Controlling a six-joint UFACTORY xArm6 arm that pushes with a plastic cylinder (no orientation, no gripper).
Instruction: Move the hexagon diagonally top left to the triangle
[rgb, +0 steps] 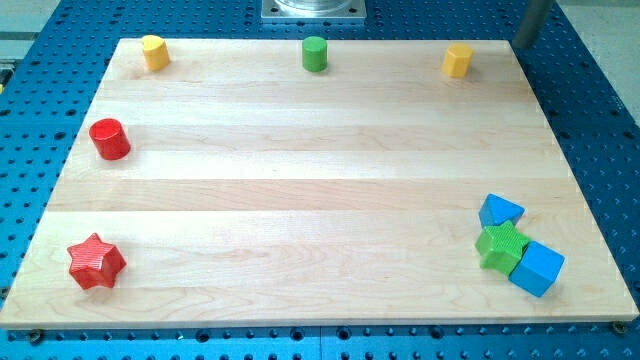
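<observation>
Nothing is done yet: the yellow hexagon (457, 60) sits at the desk's (300, 200) top right, well apart from the blue triangle (500, 210). My tip (524, 45) hovers just right of the hexagon; no jaws exist to hold anything.

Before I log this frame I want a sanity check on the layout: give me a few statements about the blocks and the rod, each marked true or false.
1. The blue triangle sits at the view's bottom right, just above the green star. True.
2. The yellow hexagon lies beside the red star. False: it is near the board's top edge towards the view's right; the red star is at the bottom left.
3. My tip is touching the blue cube. False: it is at the view's top right, off the board, far from every block.
4. The green cylinder stands near the middle of the top edge. True.
5. The red cylinder is at the view's right. False: it is at the left.
</observation>
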